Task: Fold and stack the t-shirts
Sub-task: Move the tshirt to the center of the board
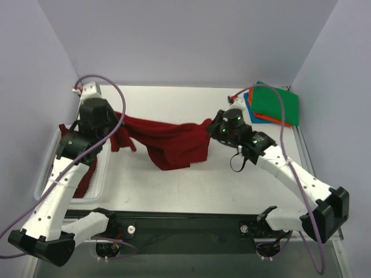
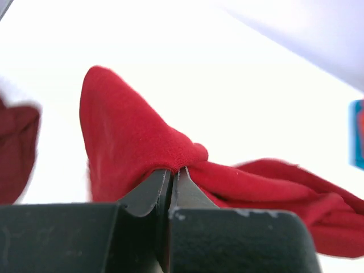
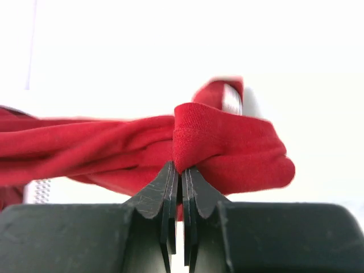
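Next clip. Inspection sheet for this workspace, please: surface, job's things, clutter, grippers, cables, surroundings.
Surface: white table, no marks seen.
Job's things: red t-shirt stretched between both grippers, middle sagging; maroon t-shirt draped in the basket; folded stack, green on top, at the far right corner.
Clutter: white mesh basket at the left edge.
Grippers: left gripper and right gripper each shut on the red t-shirt.
Cables: purple cables loop off both arms.
Surroundings: plain pale walls on three sides.
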You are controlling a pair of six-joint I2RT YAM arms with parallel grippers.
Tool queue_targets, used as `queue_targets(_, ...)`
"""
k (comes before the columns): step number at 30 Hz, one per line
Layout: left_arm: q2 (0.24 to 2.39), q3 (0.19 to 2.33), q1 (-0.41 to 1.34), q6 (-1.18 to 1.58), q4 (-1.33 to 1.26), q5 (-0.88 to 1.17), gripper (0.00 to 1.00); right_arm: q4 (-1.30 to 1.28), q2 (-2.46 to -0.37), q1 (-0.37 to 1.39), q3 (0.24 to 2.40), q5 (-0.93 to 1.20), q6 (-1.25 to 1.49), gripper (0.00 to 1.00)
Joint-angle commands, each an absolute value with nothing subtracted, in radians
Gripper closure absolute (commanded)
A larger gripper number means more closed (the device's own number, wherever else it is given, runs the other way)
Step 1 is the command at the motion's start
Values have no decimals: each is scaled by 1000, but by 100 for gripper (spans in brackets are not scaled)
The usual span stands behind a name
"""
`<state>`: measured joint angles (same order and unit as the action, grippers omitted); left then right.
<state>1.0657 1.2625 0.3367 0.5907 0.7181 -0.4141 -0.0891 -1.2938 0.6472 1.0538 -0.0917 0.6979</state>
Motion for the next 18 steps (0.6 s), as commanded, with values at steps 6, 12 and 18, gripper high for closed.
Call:
queue_targets(6, 1187, 1713, 400, 491, 781, -245, 100, -386, -1085, 508, 1313, -120, 548, 100)
queue_targets(12, 1154, 1689, 431, 520, 756, -201, 100, -492, -976, 480, 1405, -173, 489, 100)
queue_targets(18, 1221, 1585, 405, 546, 629, -118, 100, -505, -1060, 367, 1469, -79, 440, 100)
